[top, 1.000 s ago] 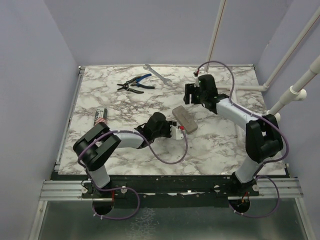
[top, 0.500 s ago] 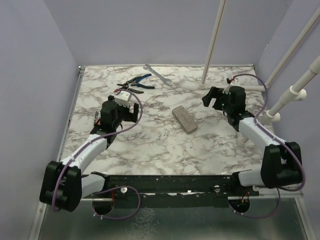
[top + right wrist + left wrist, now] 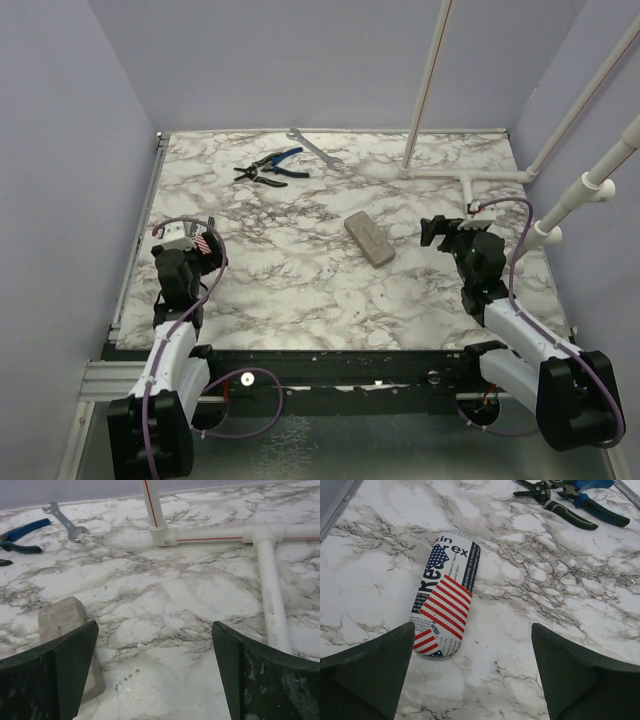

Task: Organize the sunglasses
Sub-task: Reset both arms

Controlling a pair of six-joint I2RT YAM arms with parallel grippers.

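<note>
The sunglasses are out of view. A grey oblong case (image 3: pixel 369 238) lies shut on the marble table near its middle, with nothing touching it. My left gripper (image 3: pixel 190 255) is drawn back to the left. In the left wrist view it (image 3: pixel 473 627) stands open and empty. My right gripper (image 3: pixel 447 232) hovers right of the grey case. It (image 3: pixel 154 625) is open and empty too, and the grey case's end (image 3: pixel 62 617) shows behind its left finger.
A flag-printed oblong case (image 3: pixel 445 592) lies just ahead of my left gripper's left finger. Blue-handled pliers (image 3: pixel 270 167) and a wrench (image 3: pixel 313 146) rest at the back. White pipes (image 3: pixel 470 175) run along the back right, and purple walls enclose the table.
Both arms pulled back from the grey case, the left one to the left side, the right one to the right. Both grippers opened wide.
</note>
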